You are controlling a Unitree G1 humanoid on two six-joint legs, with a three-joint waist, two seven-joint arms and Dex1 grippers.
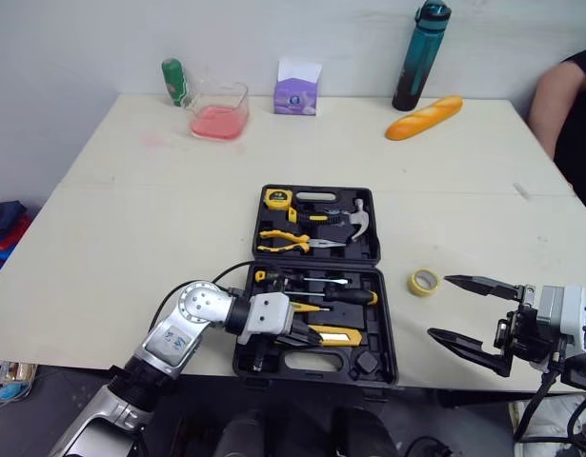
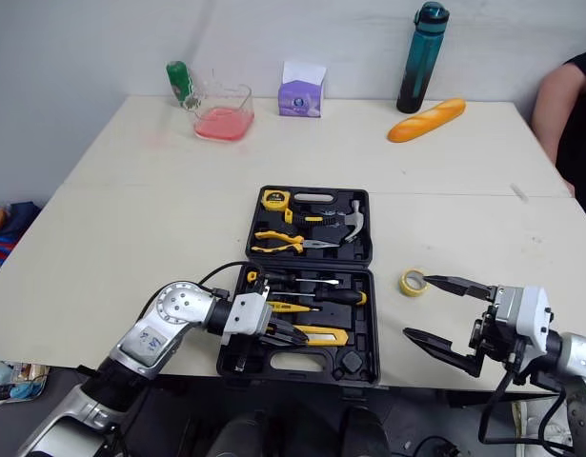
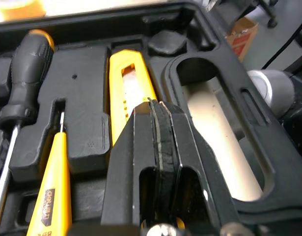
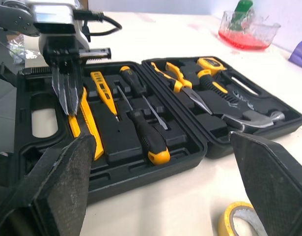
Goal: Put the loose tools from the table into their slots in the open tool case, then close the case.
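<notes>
The black tool case (image 1: pixel 386 367) lies open in the middle of the table, lid half farther away. Its lid holds a tape measure (image 1: pixel 277 198), pliers (image 1: pixel 288 243) and a hammer (image 1: pixel 354 217). Screwdrivers (image 1: pixel 350 295) and a yellow utility knife (image 3: pixel 133 83) lie in the near half. My left gripper (image 1: pixel 297 333) is shut, its tips resting over the utility knife (image 1: pixel 335 334). A yellow tape roll (image 1: pixel 424 282) lies loose on the table just right of the case. My right gripper (image 1: pixel 439 306) stands open beside it, near the front edge, the roll (image 4: pixel 244 221) lying just ahead of its fingers (image 4: pixel 62 187).
Along the back of the table stand a green bottle (image 1: pixel 175 81), a clear container of pink liquid (image 1: pixel 219 109), a purple box (image 1: pixel 297 90) and a teal bottle (image 1: pixel 420 57), with a baguette (image 1: pixel 424 117) nearby. A person's arm (image 1: pixel 564 95) shows at the far right.
</notes>
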